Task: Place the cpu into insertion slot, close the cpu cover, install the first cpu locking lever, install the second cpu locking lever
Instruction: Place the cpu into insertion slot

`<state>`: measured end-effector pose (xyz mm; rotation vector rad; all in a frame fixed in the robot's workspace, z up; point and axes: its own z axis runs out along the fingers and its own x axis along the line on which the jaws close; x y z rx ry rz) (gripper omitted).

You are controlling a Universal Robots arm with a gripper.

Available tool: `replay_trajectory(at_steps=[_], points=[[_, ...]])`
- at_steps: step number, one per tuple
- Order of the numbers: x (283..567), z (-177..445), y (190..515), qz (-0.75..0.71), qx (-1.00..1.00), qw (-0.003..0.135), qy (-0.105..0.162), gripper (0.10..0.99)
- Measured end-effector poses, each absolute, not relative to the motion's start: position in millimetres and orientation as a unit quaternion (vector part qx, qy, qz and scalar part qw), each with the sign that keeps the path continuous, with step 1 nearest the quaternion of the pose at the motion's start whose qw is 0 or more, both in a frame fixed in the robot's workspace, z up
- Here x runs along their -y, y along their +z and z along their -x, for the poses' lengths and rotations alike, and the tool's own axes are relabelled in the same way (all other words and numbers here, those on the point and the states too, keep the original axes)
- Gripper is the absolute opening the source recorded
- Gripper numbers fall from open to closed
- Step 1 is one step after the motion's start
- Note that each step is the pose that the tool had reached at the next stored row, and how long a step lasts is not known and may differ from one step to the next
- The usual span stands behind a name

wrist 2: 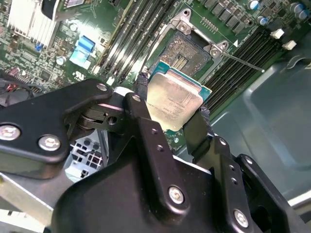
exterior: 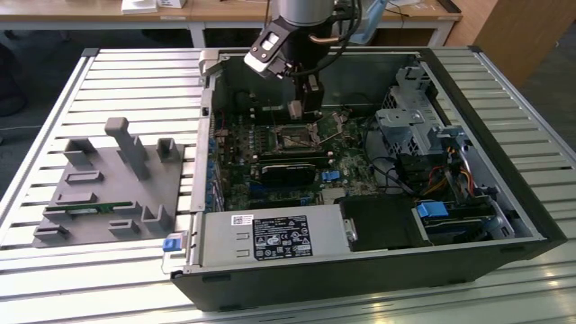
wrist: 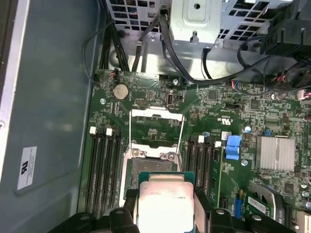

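Gripper (wrist 2: pixel 174 99): fingers (wrist 2: pixel 146 126) closed onto two opp. edges of cpu (wrist 2: pixel 176 104); nothing else held.
cpu: silvery top twd wrist cams, flat betw. fingers, over near edge of insertion slot (wrist 2: pixel 183 48), not seated.
insertion slot: pin field bare, mid motherboard (wrist: pixel 214 111).
cpu cover (wrist: pixel 158 113): swung open at slot's far edge.
memory slots (wrist: pixel 104 170): flank slot both sides.
pc case (exterior: pixel 360 277): open, lying on slatted table (exterior: pixel 135 74).
fixture tray (exterior: pixel 117 202): grey, on table nr its edge at exterior view's left.

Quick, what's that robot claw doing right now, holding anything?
The gripper is shut on the small, flat, square cpu with a silvery-grey metal top, near the black-framed square insertion slot.
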<state>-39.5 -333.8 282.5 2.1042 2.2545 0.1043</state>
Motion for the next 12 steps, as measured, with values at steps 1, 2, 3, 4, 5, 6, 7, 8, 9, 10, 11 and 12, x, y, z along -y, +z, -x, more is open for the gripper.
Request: replay_trajectory(at_steps=[1, 2, 3, 4, 5, 6, 7, 8, 9, 10, 11, 12], points=[[334, 39, 281, -0.682, -0.73, 0.028, 0.034, 0.541], [334, 40, 280, -0.682, -0.73, 0.028, 0.034, 0.541], [334, 40, 278, -0.682, -0.73, 0.028, 0.033, 0.541], [333, 40, 276, -0.682, -0.73, 0.028, 0.033, 0.541], [333, 40, 274, -0.682, -0.73, 0.028, 0.033, 0.541], [332, 40, 272, -0.682, -0.73, 0.029, 0.033, 0.541], [332, 40, 271, -0.682, -0.73, 0.029, 0.032, 0.541], [330, 40, 269, -0.682, -0.73, 0.03, 0.032, 0.541], [329, 40, 267, -0.682, -0.73, 0.03, 0.032, 0.541], [327, 40, 265, -0.682, -0.73, 0.031, 0.031, 0.541], [325, 40, 264, -0.682, -0.73, 0.032, 0.029, 0.541], [324, 40, 262, -0.682, -0.73, 0.033, 0.029, 0.541]])
